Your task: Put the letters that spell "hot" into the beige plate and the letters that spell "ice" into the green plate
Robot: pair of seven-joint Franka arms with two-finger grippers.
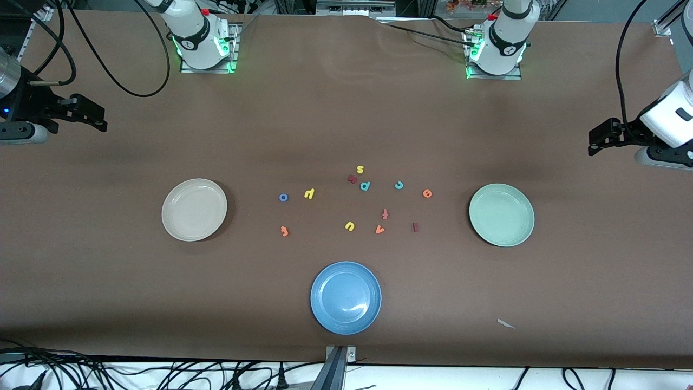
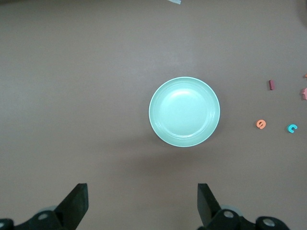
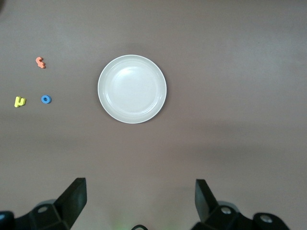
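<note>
Both arms wait, raised at the table's ends — left hand [image 1: 595,142] and right hand [image 1: 97,116] empty (fingers apparently fully spread).

A: Where are the plates?
B: Beige plate [image 1: 194,209] at the right arm's end, green plate [image 1: 501,214] at the left arm's, blue plate [image 1: 345,297] nearest the camera.
A: Letters?
B: Scattered between them.
</note>
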